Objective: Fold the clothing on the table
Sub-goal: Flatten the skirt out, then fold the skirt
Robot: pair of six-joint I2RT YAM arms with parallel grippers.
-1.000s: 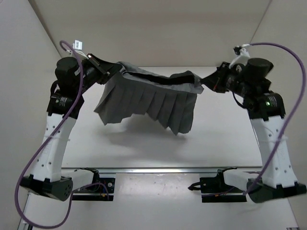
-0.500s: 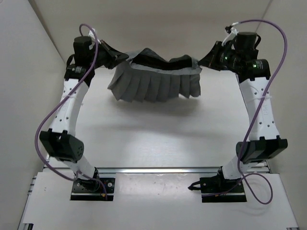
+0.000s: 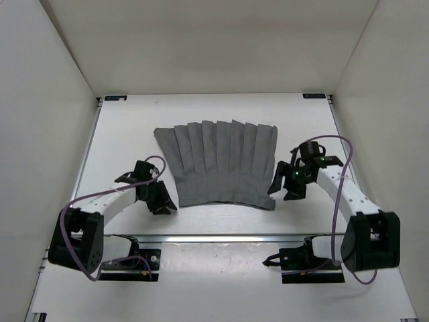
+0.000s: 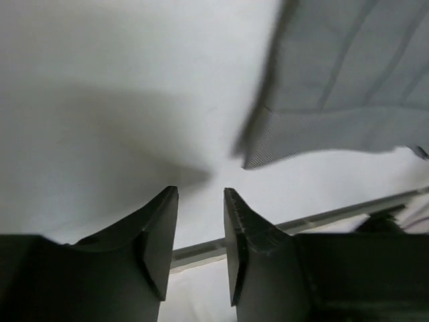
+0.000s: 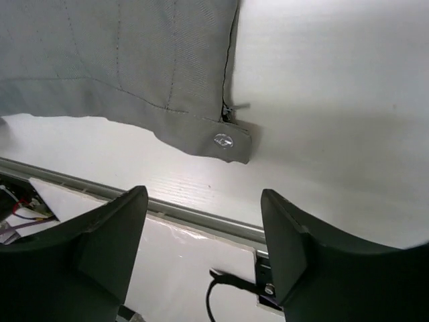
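The grey pleated clothing [image 3: 220,161] lies spread flat on the white table [image 3: 127,134], its pleats running front to back and its waistband end towards me. My left gripper [image 3: 163,203] sits low just off its near left corner, open and empty. The left wrist view shows that corner of the clothing [image 4: 335,80] ahead of my left gripper [image 4: 201,191], not touching. My right gripper [image 3: 279,188] is beside the near right corner, open. In the right wrist view, the waistband tab with its snap button [image 5: 224,141] lies just beyond my right gripper [image 5: 203,193].
A metal rail [image 3: 228,237] runs along the table's near edge, just in front of both grippers. White walls enclose the left, right and back sides. The arm bases [image 3: 127,261] and cables sit in front of the rail.
The clothing, held up in the air between both shut grippers at the back, now lies flat on the table. Both grippers have opened, let go and come down near the front edge.
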